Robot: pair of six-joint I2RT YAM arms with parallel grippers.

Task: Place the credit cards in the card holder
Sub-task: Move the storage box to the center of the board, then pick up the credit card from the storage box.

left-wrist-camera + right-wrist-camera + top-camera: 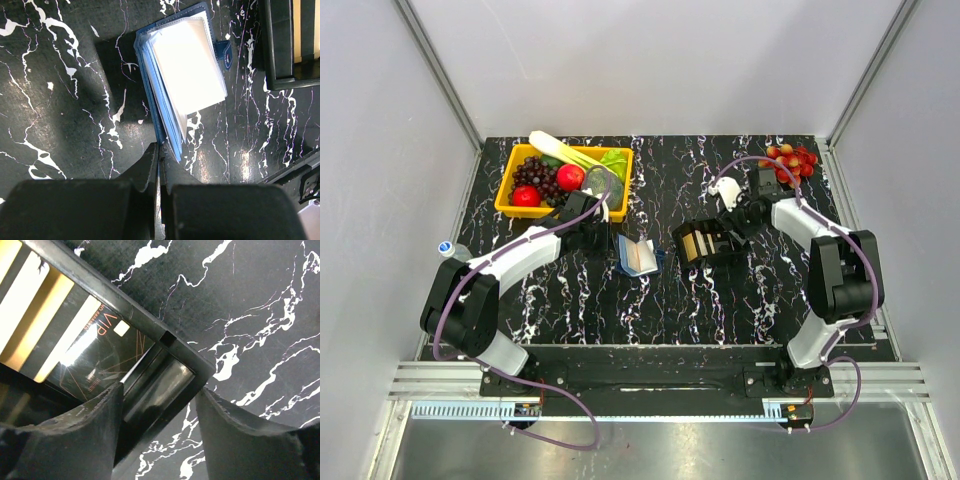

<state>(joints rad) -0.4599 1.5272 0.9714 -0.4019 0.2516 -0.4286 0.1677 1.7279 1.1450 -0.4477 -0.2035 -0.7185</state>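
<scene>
The card holder [640, 256] lies open mid-table, dark blue with pale sleeves; it fills the left wrist view [186, 65]. My left gripper [611, 238] [160, 148] is shut on the near edge of its blue cover. The credit cards [697, 243], tan and white, stand in a black tray [713, 258]. In the right wrist view they show as tan and white cards [45, 305] beside a dark card marked VIP [102, 352]. My right gripper [729, 231] [159, 390] is open and straddles the tray's wall [150, 322], with one finger inside the tray and one outside.
A yellow basket [621, 157] of fruit and vegetables stands at the back left. Red grapes [791, 160] lie at the back right. A bottle [450, 248] lies off the table's left edge. The tray's corner [280, 55] shows in the left wrist view.
</scene>
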